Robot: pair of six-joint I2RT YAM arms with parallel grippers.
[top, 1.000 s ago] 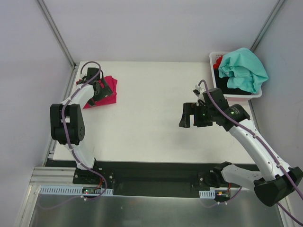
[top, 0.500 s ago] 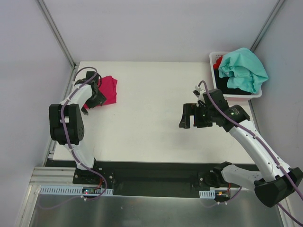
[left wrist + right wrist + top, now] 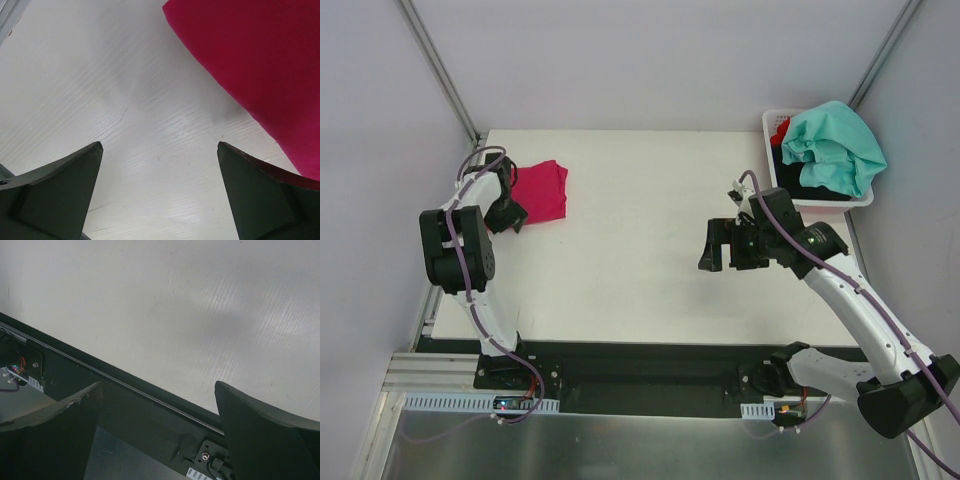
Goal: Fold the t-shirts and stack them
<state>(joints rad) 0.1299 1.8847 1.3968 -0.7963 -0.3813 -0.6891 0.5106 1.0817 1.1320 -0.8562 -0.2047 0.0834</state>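
While the folded magenta t-shirt (image 3: 541, 189) lay at the table's (image 3: 640, 290) far-left corner, the left gripper (image 3: 508, 216) hung spread and empty just beside it; right gripper (image 3: 726, 250) spread, empty, mid-table; teal t-shirt (image 3: 832, 145) heaped in the basket (image 3: 820, 206).

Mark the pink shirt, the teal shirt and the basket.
pink shirt (image 3: 540, 190), top view, middle of the folded cloth.
teal shirt (image 3: 835, 145), top view, middle of the heap.
basket (image 3: 825, 206), top view, near rim.
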